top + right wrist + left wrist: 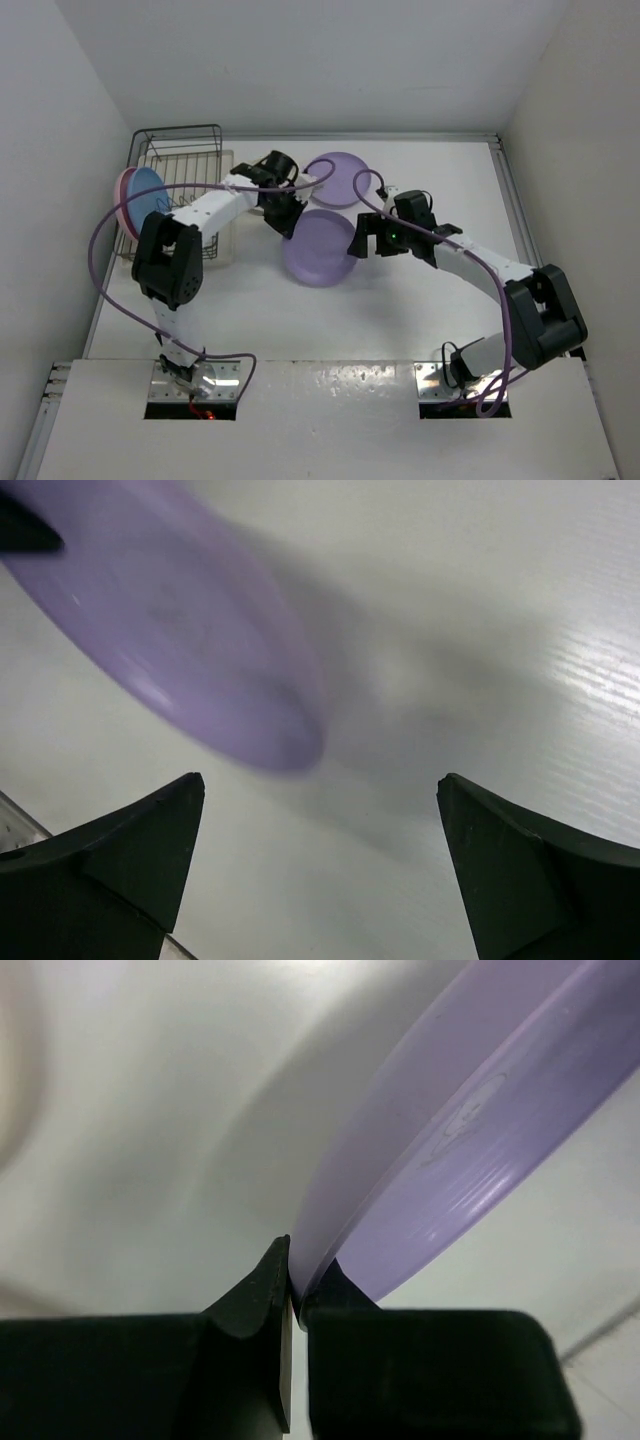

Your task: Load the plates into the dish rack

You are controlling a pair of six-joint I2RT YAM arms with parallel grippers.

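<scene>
A lilac plate (320, 250) hangs tilted above the table's middle, and my left gripper (289, 227) is shut on its left rim. In the left wrist view the two jaws (297, 1285) pinch the thin edge of that plate (470, 1130). My right gripper (358, 243) stands open just right of the plate, apart from it. Its fingers (150, 850) are spread wide with bare table between them, and the plate (170, 620) lies blurred ahead at the upper left. A second lilac plate (342, 178) lies flat behind. The dish rack (180, 165) is at the back left.
A pink plate (124, 205) and a blue plate (147, 190) stand on edge at the rack's left side. Purple cables loop over both arms. White walls close the table at the back and on both sides.
</scene>
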